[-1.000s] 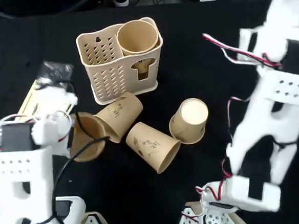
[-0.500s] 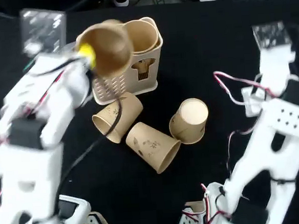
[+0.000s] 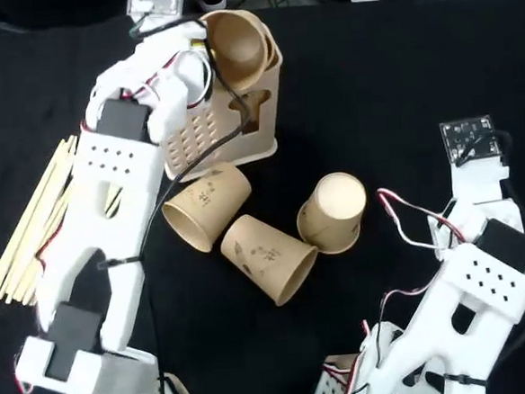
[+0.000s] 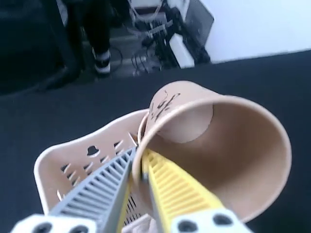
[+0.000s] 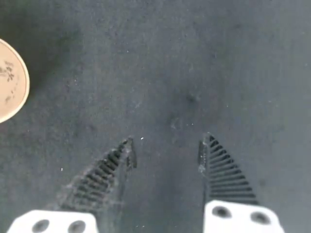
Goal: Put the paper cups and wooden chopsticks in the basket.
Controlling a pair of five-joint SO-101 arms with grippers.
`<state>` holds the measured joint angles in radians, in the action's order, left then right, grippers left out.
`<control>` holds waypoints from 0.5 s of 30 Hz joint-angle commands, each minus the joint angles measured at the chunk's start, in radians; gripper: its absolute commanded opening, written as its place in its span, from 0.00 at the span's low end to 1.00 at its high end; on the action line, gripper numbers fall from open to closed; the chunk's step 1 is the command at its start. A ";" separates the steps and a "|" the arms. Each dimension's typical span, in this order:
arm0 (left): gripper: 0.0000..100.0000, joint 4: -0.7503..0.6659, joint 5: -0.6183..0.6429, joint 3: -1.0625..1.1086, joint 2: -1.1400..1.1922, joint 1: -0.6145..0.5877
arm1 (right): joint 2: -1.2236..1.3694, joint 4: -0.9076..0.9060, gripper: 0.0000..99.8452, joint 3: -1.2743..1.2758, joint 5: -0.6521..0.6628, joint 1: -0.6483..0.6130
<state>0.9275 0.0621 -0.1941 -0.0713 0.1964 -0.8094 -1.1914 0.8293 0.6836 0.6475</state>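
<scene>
Clamps a paper cup by its rim in the left gripper, mouth up and tilted, directly above the basket at the worktop's far edge; leaves the right gripper, jaws spread, toward the right edge, well apart.

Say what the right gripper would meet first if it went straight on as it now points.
Probably the bare black table; the right gripper points down at it, and the paper cup lies off to one side.
</scene>
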 commanded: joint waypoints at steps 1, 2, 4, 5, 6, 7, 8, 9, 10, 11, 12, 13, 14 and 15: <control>0.03 0.253 0.008 -0.254 0.038 0.010 | -0.027 0.015 0.22 -0.002 0.011 0.009; 0.03 0.302 0.008 -0.306 0.046 0.012 | -0.027 0.015 0.22 -0.002 0.011 0.009; 0.03 0.388 0.009 -0.403 0.069 0.016 | -0.027 0.014 0.22 -0.002 0.008 0.009; 0.03 0.427 0.009 -0.447 0.084 0.018 | -0.027 0.012 0.22 -0.002 0.008 0.009; 0.03 0.456 0.009 -0.492 0.100 0.027 | -0.027 0.012 0.22 -0.002 0.008 0.009; 0.03 0.476 0.009 -0.530 0.118 0.031 | -0.027 0.011 0.22 -0.002 0.008 0.009; 0.03 0.486 0.009 -0.562 0.143 0.035 | -0.027 0.008 0.22 -0.002 0.011 0.009; 0.03 0.489 0.009 -0.584 0.170 0.038 | -0.027 0.008 0.22 -0.002 0.011 0.009; 0.03 0.489 0.009 -0.602 0.204 0.038 | -0.027 0.008 0.22 -0.002 0.011 0.009; 0.04 0.489 0.009 -0.619 0.232 0.039 | -0.027 0.008 0.22 -0.002 0.009 0.009; 0.05 0.489 0.009 -0.634 0.256 0.039 | -0.027 0.008 0.22 -0.002 0.008 0.009; 0.08 0.491 0.011 -0.651 0.282 0.039 | -0.027 0.008 0.22 -0.001 0.008 0.009; 0.12 0.496 0.021 -0.665 0.302 0.039 | -0.027 0.008 0.22 -0.001 0.008 0.009; 0.16 0.511 0.054 -0.682 0.315 0.035 | -0.027 0.008 0.22 -0.001 0.008 0.009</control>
<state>1.4154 0.0667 -0.7772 0.2033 0.2256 -0.8094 -1.1914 0.8309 0.6882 0.6475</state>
